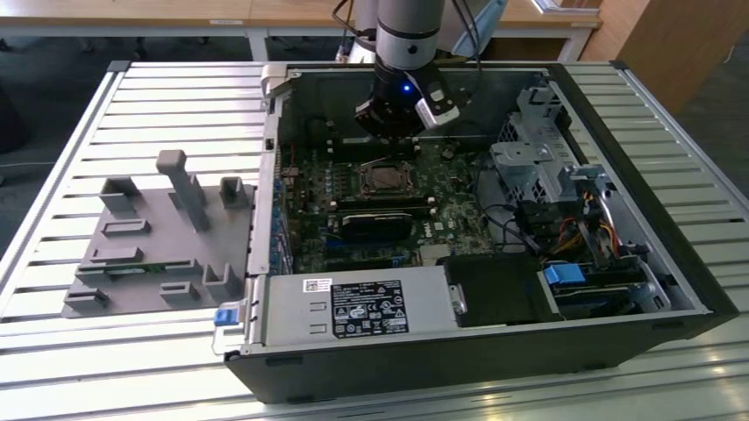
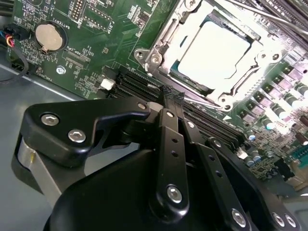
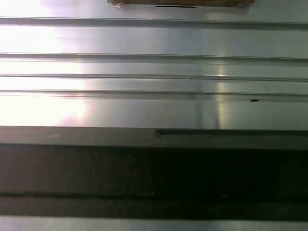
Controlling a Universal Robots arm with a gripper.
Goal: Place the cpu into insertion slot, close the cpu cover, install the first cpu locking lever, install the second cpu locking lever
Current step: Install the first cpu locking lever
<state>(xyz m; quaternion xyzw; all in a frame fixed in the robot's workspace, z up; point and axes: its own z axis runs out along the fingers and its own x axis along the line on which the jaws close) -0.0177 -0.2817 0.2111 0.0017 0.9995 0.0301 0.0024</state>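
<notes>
I find the cpu (image 2: 214,50) seated in the insertion slot (image 2: 161,36), upper right of the second wrist view, cpu cover (image 2: 250,77) down around it, and my gripper (image 2: 171,94) with fingers together nearby, risking scraping the board.

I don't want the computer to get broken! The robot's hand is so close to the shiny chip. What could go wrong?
1. The hand, its tips pressed together, hangs right by the cpu cover. A slip might scratch the cpu showing through its window.
2. The long black slots and the tiny parts on the green board lie just beside the tips and could get bumped.
</notes>
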